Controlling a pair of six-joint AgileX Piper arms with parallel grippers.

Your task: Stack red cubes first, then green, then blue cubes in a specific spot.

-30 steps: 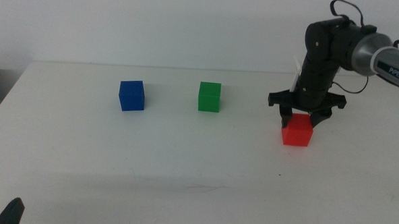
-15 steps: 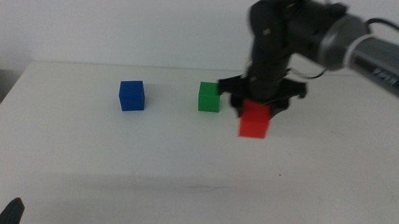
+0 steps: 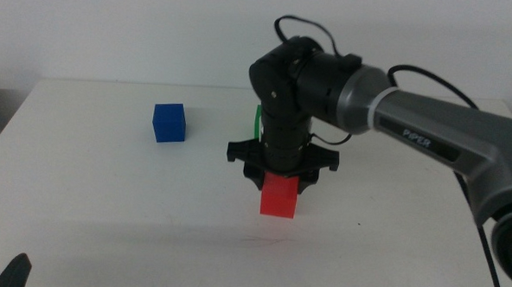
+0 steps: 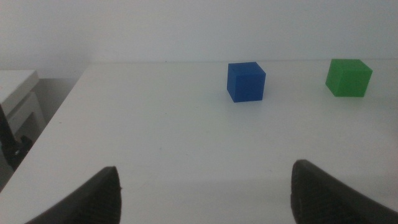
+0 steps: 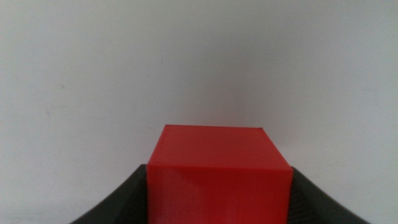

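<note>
My right gripper [image 3: 280, 181] is shut on the red cube [image 3: 280, 197] and holds it low over the middle of the white table, in front of the green cube. In the right wrist view the red cube [image 5: 217, 171] fills the gap between the jaws of that gripper [image 5: 217, 186]. The green cube [image 3: 257, 122] shows only as a sliver behind the right arm; it shows whole in the left wrist view [image 4: 349, 77]. The blue cube [image 3: 169, 122] sits at the back left, also seen in the left wrist view [image 4: 246, 81]. My left gripper [image 4: 205, 199] is open and empty, waiting at the near left corner [image 3: 12, 271].
The white tabletop [image 3: 106, 197] carries only the cubes. The right arm's grey forearm [image 3: 430, 125] reaches across from the right. The table's left edge [image 4: 56, 130] drops off beside a white piece of furniture.
My right gripper has lifted the red cube from the right side of the table and carried it left and forward, to the middle, in front of the green cube. The left arm has not moved.
</note>
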